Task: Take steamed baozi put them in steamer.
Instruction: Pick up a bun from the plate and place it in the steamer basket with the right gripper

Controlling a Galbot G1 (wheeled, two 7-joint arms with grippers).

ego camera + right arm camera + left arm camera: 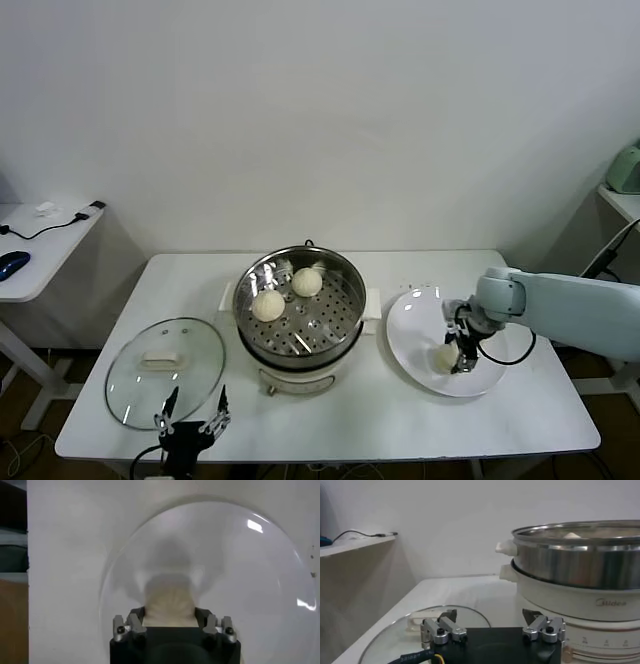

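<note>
Nearest in the head view, the left gripper (192, 412) is parked wide open by the glass lid (165, 368), two baozi (268, 305) are seen in the steamer (300, 305); in the right wrist view, the right gripper (175, 625) is seen flanking the soft, light bun (170, 602) on the plate (260, 580), best pinched gently across its sides, closure not confirmable.

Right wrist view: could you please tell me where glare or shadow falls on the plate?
Right wrist view: bright glare spots on the round white plate near its rim, a soft grey shadow around the cream-white dough bun; head view: the plate also shows small glare spots.
</note>
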